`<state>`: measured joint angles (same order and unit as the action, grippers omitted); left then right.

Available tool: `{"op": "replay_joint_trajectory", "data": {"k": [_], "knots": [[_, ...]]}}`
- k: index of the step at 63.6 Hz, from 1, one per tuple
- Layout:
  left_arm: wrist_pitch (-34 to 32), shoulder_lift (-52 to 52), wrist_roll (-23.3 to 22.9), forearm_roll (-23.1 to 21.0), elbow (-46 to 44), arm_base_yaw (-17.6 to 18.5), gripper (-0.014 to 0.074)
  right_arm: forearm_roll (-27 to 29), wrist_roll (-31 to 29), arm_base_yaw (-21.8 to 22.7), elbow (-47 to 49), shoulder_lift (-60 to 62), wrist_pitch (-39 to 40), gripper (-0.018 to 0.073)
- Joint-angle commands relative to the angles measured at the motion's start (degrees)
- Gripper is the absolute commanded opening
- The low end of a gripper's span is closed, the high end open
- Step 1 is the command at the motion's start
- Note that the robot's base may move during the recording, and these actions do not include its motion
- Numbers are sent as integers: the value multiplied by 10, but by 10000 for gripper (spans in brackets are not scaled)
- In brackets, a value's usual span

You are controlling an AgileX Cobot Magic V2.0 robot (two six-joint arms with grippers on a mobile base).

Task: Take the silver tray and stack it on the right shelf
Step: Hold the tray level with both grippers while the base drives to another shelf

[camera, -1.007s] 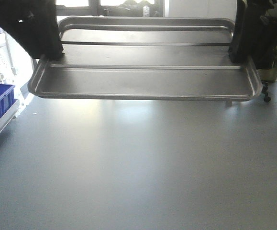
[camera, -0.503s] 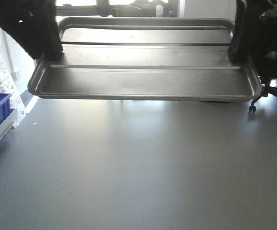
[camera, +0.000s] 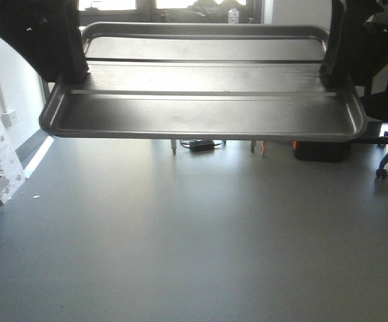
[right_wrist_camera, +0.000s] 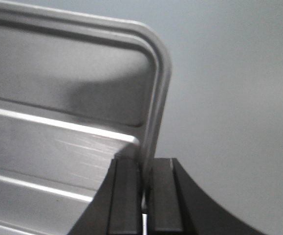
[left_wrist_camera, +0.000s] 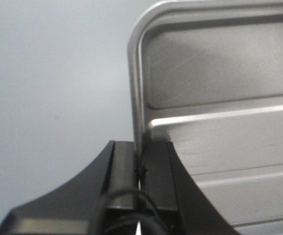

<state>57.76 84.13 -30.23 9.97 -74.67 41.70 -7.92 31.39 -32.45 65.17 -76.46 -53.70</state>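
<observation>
My left gripper (left_wrist_camera: pixel 140 149) at nine o'clock and my right gripper (right_wrist_camera: pixel 144 165) at three each clenched the silver tray (camera: pixel 200 115), held aloft

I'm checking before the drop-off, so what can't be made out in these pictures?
The right shelf: in no view.
The left gripper and right gripper: upper bodies cut off by the front view's top edge.
Floor items behind the silver tray: front view, partly hidden by the tray, too small.
</observation>
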Motion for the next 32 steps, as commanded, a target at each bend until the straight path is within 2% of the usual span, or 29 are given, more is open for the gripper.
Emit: {"op": "replay_joint_trajectory", "data": {"k": [1, 32], "knots": [[-17, -21, 14, -4, -18, 8, -93, -8, -11, -1, 25, 18, 51, 57], [-15, -21, 14, -10, -18, 8, -93, -8, -11, -1, 25, 18, 51, 57]]}}
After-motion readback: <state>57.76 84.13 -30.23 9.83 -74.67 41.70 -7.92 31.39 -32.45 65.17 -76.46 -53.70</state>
